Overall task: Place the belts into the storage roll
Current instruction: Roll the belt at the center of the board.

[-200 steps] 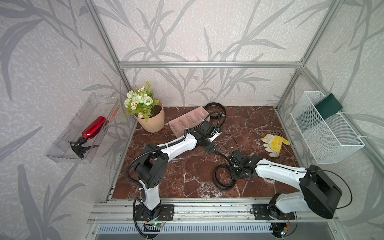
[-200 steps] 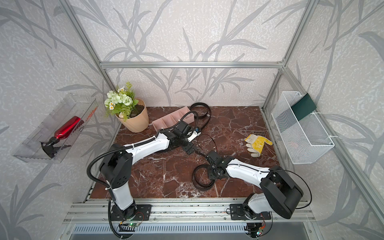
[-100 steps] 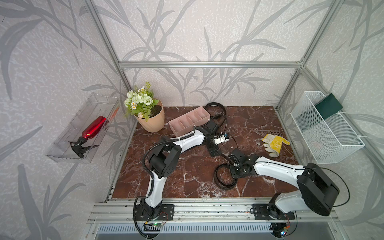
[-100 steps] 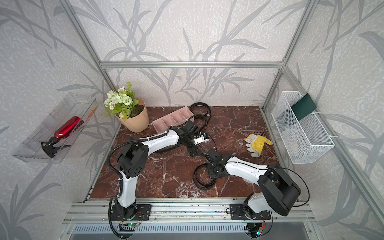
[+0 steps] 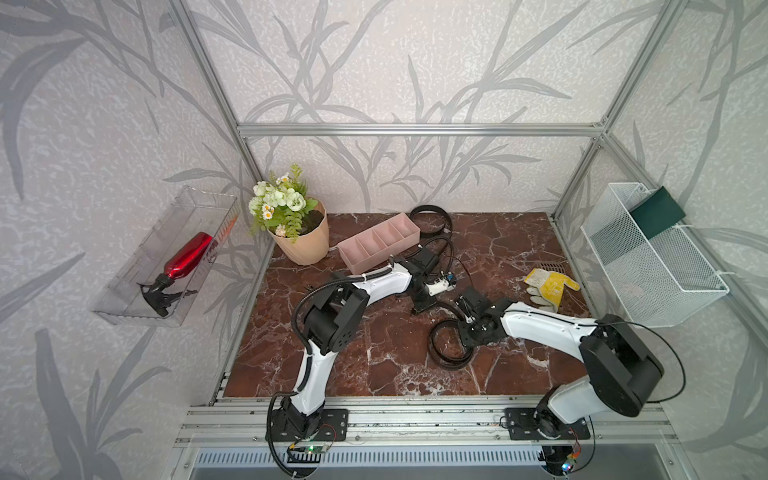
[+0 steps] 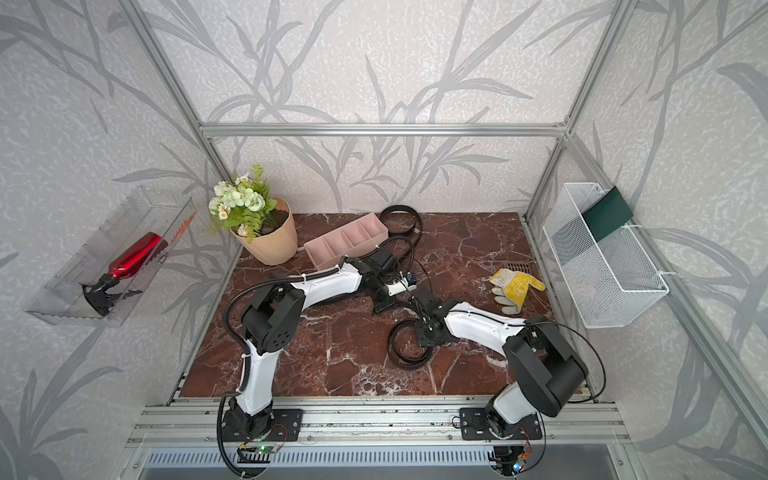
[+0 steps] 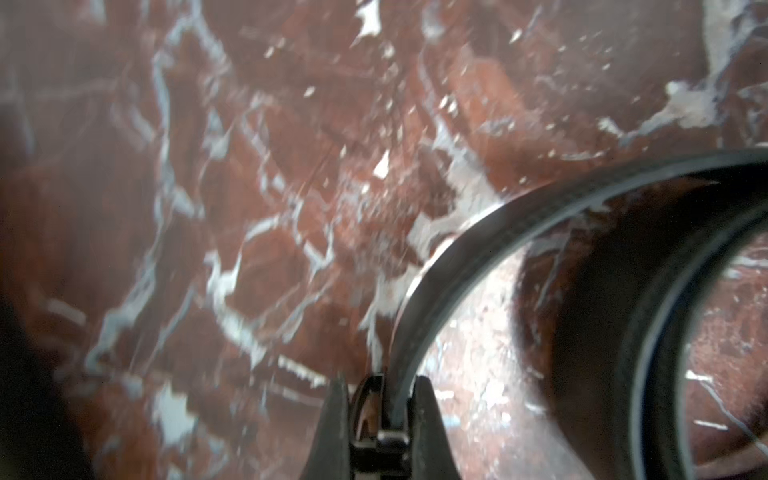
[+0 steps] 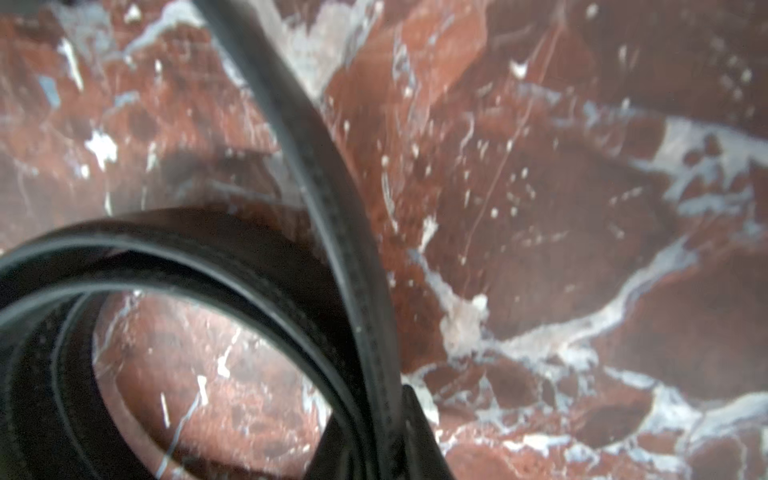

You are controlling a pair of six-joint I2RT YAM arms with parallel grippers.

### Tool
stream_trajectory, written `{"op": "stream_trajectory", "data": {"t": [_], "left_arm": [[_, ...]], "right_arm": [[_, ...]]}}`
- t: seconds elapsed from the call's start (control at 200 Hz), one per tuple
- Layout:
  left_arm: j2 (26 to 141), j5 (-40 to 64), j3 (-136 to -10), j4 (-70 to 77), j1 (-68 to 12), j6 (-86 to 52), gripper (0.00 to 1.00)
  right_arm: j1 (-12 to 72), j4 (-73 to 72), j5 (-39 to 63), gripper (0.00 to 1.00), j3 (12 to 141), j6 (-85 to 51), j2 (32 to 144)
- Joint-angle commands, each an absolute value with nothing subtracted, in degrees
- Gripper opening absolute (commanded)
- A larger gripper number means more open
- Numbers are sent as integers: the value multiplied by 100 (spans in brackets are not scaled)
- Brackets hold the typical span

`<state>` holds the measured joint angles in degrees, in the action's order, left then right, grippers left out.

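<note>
Left gripper (image 7: 378, 399) is clamped on the buckle end of a belt (image 7: 469, 249); the strap runs out from between its fingers (image 7: 424, 415) and curves away into a coil on the marble floor (image 7: 249, 166). Right gripper (image 8: 374, 419) grips the same belt further along; the strap passes between its fingers (image 8: 419, 428), with the coil right beside them. In both top views the two grippers sit near each other mid-floor, the coil (image 5: 451, 347) (image 6: 409, 347) lying by the right gripper (image 5: 465, 309). Tray (image 5: 380, 248) (image 6: 347, 245) sits just behind the left gripper (image 5: 422, 305), empty. Second belt (image 5: 430, 214) (image 6: 401, 216) lies looped beyond the tray's far end, by the back wall.
</note>
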<state>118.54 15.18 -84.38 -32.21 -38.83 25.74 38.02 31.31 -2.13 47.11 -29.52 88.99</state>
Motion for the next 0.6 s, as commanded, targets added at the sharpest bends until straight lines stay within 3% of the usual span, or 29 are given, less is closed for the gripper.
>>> {"op": "stream_trajectory", "data": {"t": [0.0, 0.16, 0.595], "left_arm": [[11327, 631, -7901, -3184, -3745, 1932, 0], [10953, -250, -7331, -2864, -3735, 1067, 0], [10568, -918, -6552, -2634, -3596, -58, 0]], "right_arm": [[3720, 3421, -227, 20, 5110, -2585, 9288], [3618, 3502, -323, 24, 5465, -2464, 9746], [3268, 4106, -1083, 27, 5801, -3118, 10309]]}}
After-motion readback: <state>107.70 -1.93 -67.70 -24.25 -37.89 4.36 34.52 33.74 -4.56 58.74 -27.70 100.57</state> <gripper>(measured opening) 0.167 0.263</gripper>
